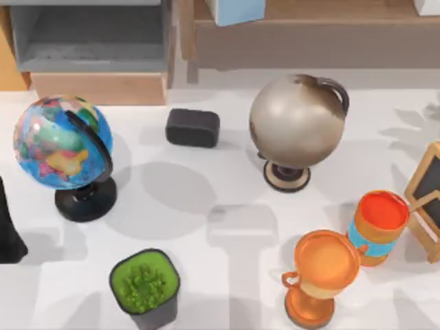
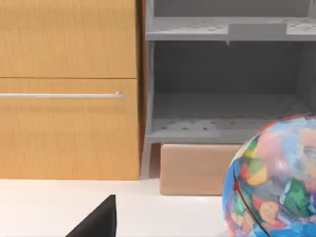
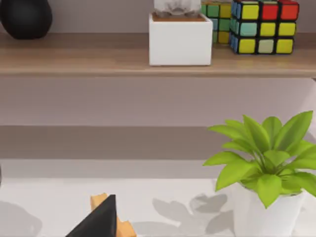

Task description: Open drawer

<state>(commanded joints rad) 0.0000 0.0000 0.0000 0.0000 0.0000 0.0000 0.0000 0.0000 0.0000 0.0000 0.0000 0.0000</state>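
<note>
The drawer [image 2: 69,133] is a light-wood front with a thin metal bar handle [image 2: 59,95], shut flush in the wooden cabinet [image 1: 8,62] at the table's back left. My left gripper [image 2: 98,222] shows as a dark tip low over the white table, facing the drawer front from a distance and touching nothing. The left arm [image 1: 7,230] is a black shape at the table's left edge, beside the coloured globe. My right gripper [image 3: 101,219] hangs over the right side, facing a wall shelf.
A grey shelf unit [image 2: 222,29] with a wood front board [image 1: 100,88] stands right of the cabinet. On the table are a coloured globe [image 1: 62,141], black block [image 1: 192,127], grey globe [image 1: 295,120], green plant pot [image 1: 144,282], orange trophy [image 1: 323,275] and orange cup [image 1: 378,223].
</note>
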